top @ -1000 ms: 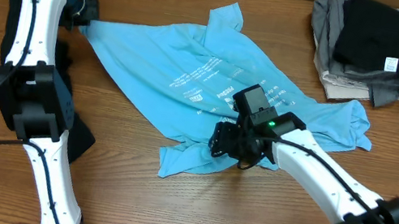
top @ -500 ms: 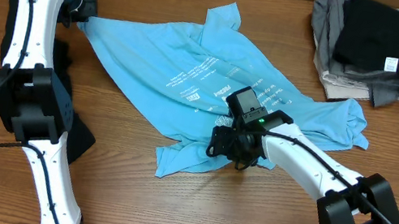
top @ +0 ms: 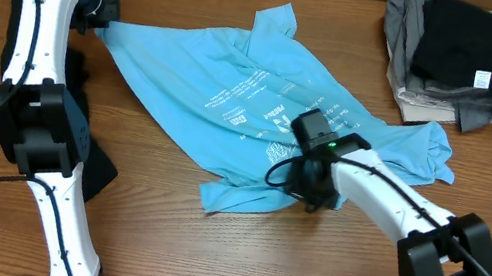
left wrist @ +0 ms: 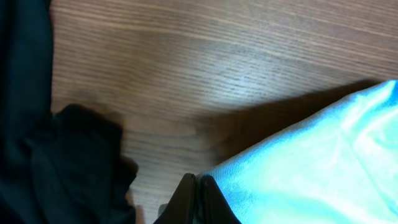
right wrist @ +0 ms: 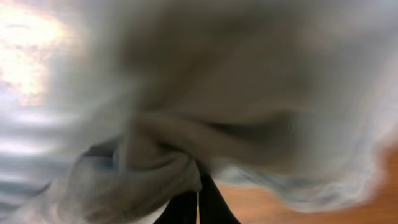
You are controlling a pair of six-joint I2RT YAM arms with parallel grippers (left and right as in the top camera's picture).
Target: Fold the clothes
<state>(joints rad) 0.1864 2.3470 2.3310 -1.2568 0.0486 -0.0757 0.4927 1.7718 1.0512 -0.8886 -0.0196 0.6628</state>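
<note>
Since a second ago the right gripper (top: 304, 181) has slid rightward and its jaws have snapped together on the shirt's lower hem, dragging that flap along with it. On the wooden table (top: 204, 263) the light blue T-shirt (top: 231, 105) lies crumpled at centre, lettering up. The folded pile (top: 463, 60) of black and grey garments sits right beside the shirt at the far right corner. My left gripper (top: 103, 13) is clamped on the shirt's far-left corner, and the right one pinches bunched cloth near the front edge. To do this step well, I judge I should raise both holds together and draw them apart until the fabric goes taut, rather than drag wrinkles across the wood.
</note>
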